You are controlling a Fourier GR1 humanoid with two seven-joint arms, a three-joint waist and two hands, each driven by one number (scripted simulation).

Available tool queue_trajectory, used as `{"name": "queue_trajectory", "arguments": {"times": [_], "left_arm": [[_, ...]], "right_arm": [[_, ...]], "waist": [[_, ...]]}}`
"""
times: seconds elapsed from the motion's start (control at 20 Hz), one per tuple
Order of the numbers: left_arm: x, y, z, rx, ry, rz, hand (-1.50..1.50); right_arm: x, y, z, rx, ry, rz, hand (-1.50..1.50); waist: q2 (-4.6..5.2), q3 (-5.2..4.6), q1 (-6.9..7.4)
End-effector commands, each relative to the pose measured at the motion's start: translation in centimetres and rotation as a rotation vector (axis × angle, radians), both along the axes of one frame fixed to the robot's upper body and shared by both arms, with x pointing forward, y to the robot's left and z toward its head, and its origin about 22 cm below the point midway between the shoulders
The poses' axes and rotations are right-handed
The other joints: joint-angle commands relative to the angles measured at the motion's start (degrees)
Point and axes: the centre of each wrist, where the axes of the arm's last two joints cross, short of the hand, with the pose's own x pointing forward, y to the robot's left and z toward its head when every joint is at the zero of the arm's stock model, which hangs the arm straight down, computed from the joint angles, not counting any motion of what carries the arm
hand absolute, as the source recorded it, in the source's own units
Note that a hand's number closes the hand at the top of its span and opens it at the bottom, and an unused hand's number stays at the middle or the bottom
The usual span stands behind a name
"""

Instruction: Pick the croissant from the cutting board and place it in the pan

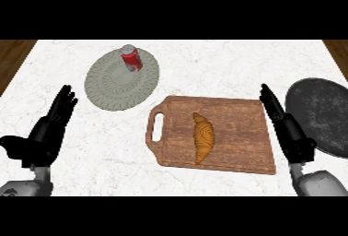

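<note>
A golden-brown croissant [202, 137] lies crosswise in the middle of the wooden cutting board [238, 124]. The dark round pan [325, 115] sits at the right edge of the counter, beside the board. My right hand [289, 131] stands open with fingers straight, at the board's right edge between board and pan, not touching the croissant. At the lower left my left hand [48, 131] is open and resting, fingers up, well away from the board.
A grey-green round placemat [112, 87] lies at the back left with a red can [130, 58] on its far part. The white marble counter [204, 64] ends in wooden strips at the far left and right corners.
</note>
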Motion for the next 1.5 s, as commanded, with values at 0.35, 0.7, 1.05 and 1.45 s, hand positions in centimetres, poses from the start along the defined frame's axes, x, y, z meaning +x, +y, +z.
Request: {"name": "queue_trajectory", "arguments": {"times": [0.35, 0.7, 1.05, 1.45], "left_arm": [[-1.2, -8.5, -1.3, -0.124, -0.063, -0.167, 0.00], [-1.8, -7.0, -2.3, -0.113, -0.068, -0.171, 0.00], [-0.9, -9.1, -2.1, -0.116, -0.087, -0.163, 0.00], [-0.7, -8.9, -1.1, -0.112, -0.065, -0.185, 0.00]], "right_arm": [[5.1, 2.5, 8.6, -0.137, -0.130, 0.126, 1.50], [2.6, -1.2, 7.8, -0.303, -0.145, 0.351, -1.50], [4.1, 0.9, 12.1, -0.497, -0.084, 0.443, -1.50], [5.8, 7.3, 13.0, -0.835, 0.072, 0.549, -1.50]], "waist": [[0.10, -2.25, -0.62], [0.33, -2.17, -0.58], [0.39, -2.20, -0.31], [0.49, -2.21, 0.67]]}}
